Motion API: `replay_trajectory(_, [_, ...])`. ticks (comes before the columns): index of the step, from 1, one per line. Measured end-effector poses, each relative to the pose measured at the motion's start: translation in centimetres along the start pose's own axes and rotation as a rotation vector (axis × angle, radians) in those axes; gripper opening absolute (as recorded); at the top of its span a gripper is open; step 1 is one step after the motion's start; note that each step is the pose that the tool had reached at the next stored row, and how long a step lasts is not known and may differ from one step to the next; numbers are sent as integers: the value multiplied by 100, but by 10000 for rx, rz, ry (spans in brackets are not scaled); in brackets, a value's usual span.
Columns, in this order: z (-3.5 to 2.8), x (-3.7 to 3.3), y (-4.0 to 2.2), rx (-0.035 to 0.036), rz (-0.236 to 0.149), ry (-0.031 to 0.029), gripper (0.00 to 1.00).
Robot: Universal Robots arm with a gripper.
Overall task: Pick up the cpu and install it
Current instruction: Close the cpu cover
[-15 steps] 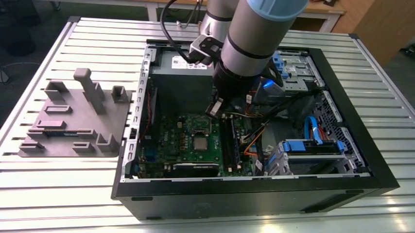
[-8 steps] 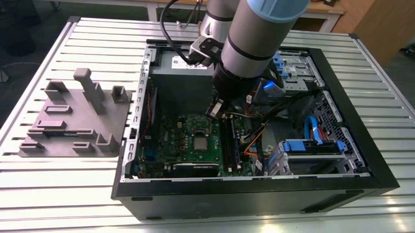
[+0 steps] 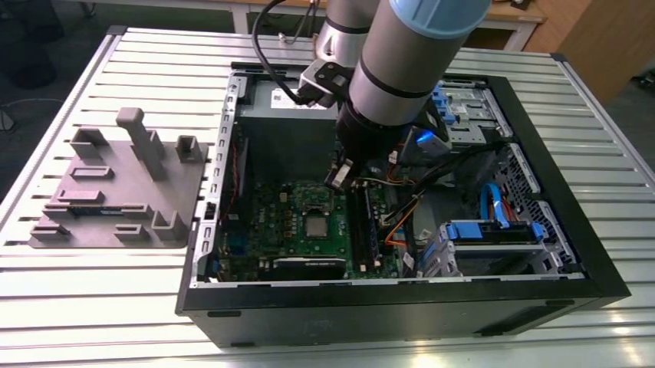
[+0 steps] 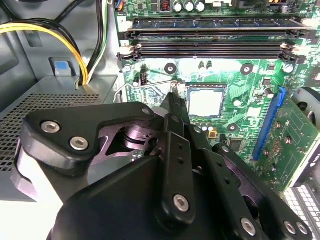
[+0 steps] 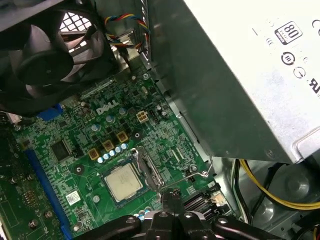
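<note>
Cpu [image 5: 122, 182] lying flat in the motherboard [image 5: 75, 130] socket [image 5: 150, 170], gripper [image 5: 172, 197] poised close by.
You had the jaws pressed together with nothing between them. In both wrist views the square cpu sat just beyond their tips, near but not touching, inside the open computer case [image 3: 409, 307] on the bench [image 3: 103, 307].

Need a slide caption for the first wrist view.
Cpu lying in its socket on the motherboard, gripper hovering close beside it.
</note>
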State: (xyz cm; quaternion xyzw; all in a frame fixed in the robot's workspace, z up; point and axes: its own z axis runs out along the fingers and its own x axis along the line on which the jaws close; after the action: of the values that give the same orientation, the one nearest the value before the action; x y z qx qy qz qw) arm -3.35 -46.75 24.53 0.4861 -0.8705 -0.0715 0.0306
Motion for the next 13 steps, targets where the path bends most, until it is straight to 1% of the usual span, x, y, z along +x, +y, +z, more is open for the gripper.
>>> replay_trajectory(13, [-3,32,-20,7,2,11,10])
